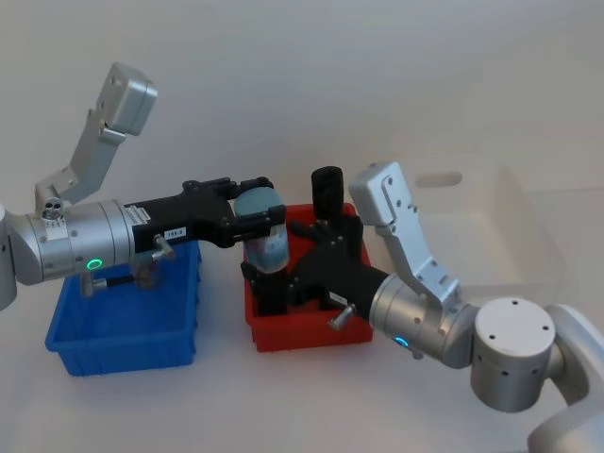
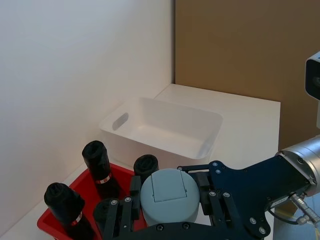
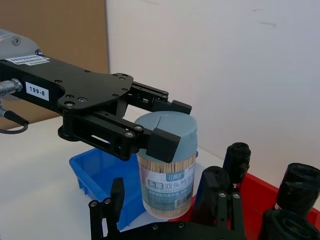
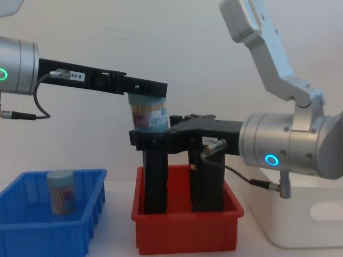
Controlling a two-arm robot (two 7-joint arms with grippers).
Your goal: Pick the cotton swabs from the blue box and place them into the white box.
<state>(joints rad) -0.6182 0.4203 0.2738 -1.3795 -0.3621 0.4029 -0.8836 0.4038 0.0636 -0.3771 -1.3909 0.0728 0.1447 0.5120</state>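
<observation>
Tabletop: blue box (image 4: 80, 217) holds one swab tub (image 4: 60, 191); left claw (image 1: 262, 208) grips another (image 4: 150, 115); right claw (image 3: 167, 207) spread over red bin (image 4: 187, 233).

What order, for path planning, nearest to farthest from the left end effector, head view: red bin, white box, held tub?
1. The tub, held in the left end effector.
2. The red bin, below it.
3. The white box, far right.

White wall (image 2: 75, 60), brown panel (image 2: 240, 40), wht table (image 2: 250, 115).

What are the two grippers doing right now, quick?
Left gripper: shut on the cotton swabs tub.
Right gripper: open, either side of that tub.
</observation>
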